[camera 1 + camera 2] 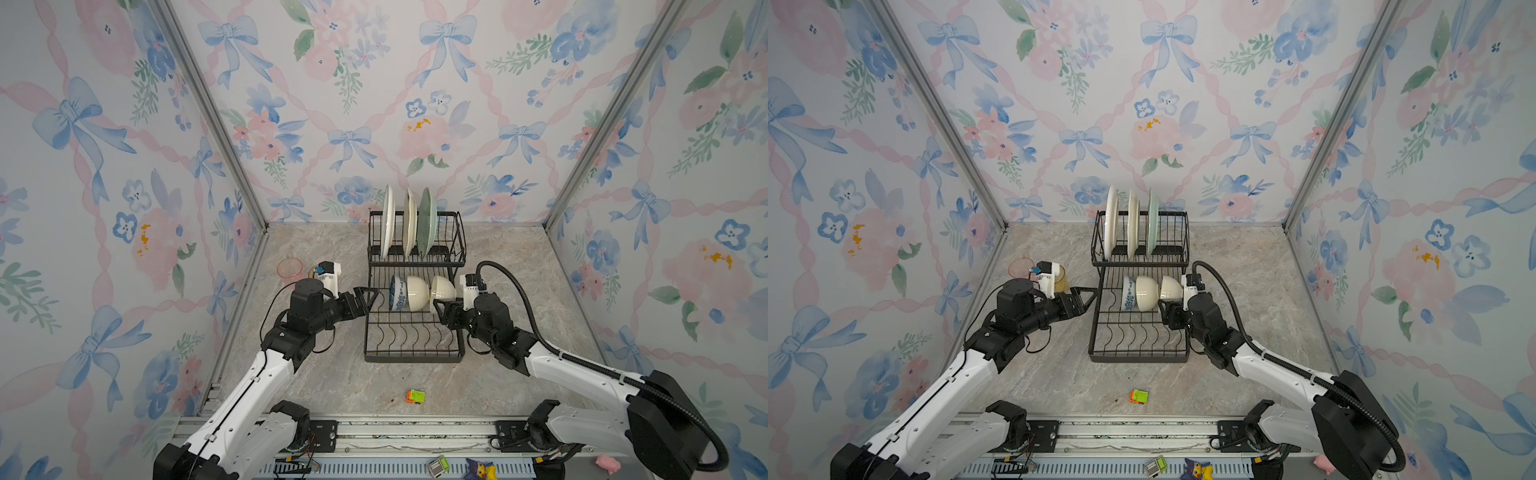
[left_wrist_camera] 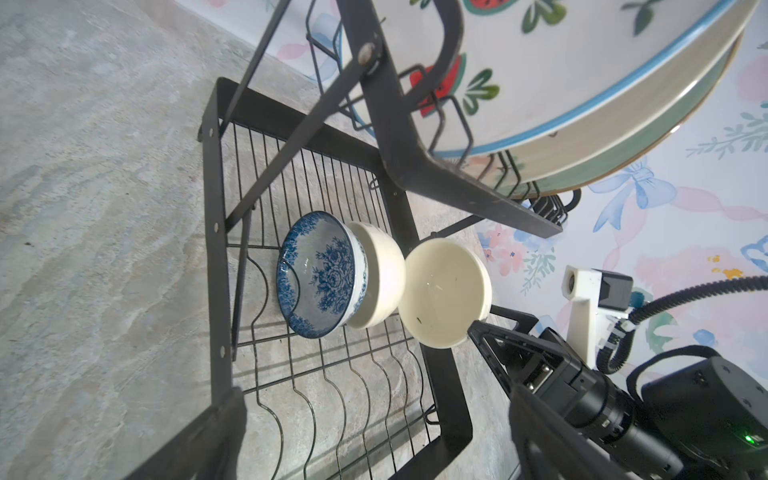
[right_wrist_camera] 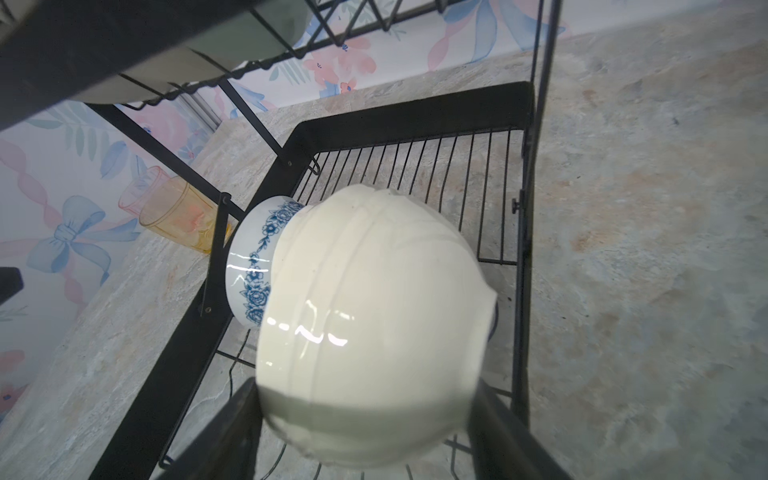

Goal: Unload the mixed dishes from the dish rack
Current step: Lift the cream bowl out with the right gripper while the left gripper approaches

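— What do your jaws hold now?
— My right gripper (image 3: 365, 384) is closed on the white bowl (image 3: 374, 291), one finger at each side of its rim. The bowl is at the right end of the lower tray of the dish rack (image 1: 415, 358). Whether it touches the wires, I cannot tell. My left gripper (image 1: 368, 297) is spread wide and holds nothing. It hangs at the left edge of the same tray.
— Which step is this?
— I believe it is the bowls. The pink glass (image 1: 290, 268) and the amber glass (image 3: 174, 216) stand already on the table (image 1: 332, 374), left of the rack.
— What does the next move need?
— I should raise the bowl over the tray frame, carry it out to my right side and put it down gently on the table.
— What is in the way?
— The second white bowl (image 1: 417, 293) is just beside, touching the blue bowl (image 1: 398, 293); I must not push them. The upper basket with the three plates (image 1: 409, 222) stands above and behind, so there is little room upward. The toy block (image 1: 415, 396) lies well apart, in front of the rack
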You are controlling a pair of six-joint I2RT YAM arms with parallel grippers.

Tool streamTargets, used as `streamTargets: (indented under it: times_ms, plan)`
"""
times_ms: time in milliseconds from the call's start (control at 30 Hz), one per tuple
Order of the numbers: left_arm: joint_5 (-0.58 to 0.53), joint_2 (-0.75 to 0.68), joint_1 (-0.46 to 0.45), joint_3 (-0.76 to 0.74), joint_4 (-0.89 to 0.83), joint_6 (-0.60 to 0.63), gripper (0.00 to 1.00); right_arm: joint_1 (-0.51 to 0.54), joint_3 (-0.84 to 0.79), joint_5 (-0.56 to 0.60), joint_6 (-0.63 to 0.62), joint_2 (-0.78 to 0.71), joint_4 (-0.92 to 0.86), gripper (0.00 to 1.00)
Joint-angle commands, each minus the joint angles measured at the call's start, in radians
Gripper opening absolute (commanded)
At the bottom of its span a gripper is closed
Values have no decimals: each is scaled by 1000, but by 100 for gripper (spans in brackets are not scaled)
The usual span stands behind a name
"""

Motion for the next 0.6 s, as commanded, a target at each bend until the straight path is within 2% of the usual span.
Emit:
streamTargets:
  times_ms: [0,200,567]
  plan:
    - [27,33,-34,-1,41,-23,98,8,14,-53,78,-51,76,61]
    - [28,85,-82,-1,107,-46,98,11,19,-76,144,-92,93,62]
    - [76,192,-107,4,245,-103,98,22,29,-104,188,-140,105,62]
